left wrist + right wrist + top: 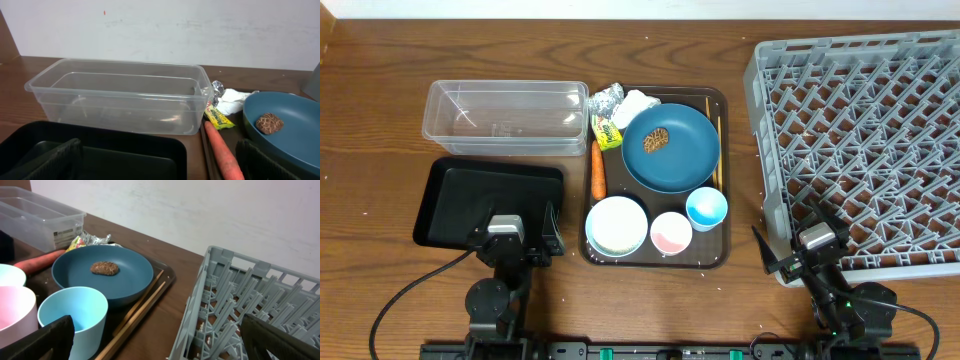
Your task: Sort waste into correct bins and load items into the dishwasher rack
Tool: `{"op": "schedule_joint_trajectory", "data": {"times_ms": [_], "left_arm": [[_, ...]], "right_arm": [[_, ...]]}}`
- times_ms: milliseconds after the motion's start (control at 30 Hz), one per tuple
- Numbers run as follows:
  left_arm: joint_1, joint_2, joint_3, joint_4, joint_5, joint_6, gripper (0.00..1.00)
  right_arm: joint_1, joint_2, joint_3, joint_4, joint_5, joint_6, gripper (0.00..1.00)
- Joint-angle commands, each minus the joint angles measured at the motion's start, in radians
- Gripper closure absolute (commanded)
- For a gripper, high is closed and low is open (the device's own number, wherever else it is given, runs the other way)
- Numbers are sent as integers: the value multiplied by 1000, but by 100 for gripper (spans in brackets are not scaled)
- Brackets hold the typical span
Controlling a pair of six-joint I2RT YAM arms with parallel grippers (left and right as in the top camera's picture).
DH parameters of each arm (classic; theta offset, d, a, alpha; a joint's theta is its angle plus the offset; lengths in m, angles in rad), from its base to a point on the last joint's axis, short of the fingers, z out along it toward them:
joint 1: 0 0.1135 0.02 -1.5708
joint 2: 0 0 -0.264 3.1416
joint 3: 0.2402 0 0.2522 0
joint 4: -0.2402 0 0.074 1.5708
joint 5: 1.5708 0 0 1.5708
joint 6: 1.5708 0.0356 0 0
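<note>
A brown serving tray (705,250) holds a dark blue plate (685,160) with a brown food scrap (656,141), a white bowl (616,225), a pink cup (671,233), a light-blue cup (706,208), chopsticks (717,140), an orange carrot (598,170), a yellow-green wrapper (607,131), silver foil (608,99) and white tissue (635,105). The clear tub (505,115) and black tray (470,195) lie to its left, both empty. The grey rack (860,130) stands at the right. My left gripper (515,245) is open over the black tray's near edge. My right gripper (800,245) is open at the rack's near-left corner.
The table is dark wood (380,150) with a white wall behind it. Black cables (410,290) curve from both grippers out to the sides and down to the near edge. The rack reaches past the right edge of the overhead view.
</note>
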Motion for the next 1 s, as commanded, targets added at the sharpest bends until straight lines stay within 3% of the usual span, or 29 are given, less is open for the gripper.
{"op": "schedule_joint_trajectory", "data": {"times_ms": [0, 767, 900, 967], "left_arm": [[4, -6, -27, -19, -19, 13, 2], [4, -6, -27, -3, 13, 11, 2], [3, 12, -27, 1, 119, -158, 2], [2, 24, -26, 116, 181, -253, 2]], "right_arm": [[8, -7, -5, 2, -4, 0, 1], [8, -7, -5, 18, -14, 0, 1], [8, -7, -5, 63, -75, 18, 1], [8, -7, -3, 129, -101, 107, 1]]}}
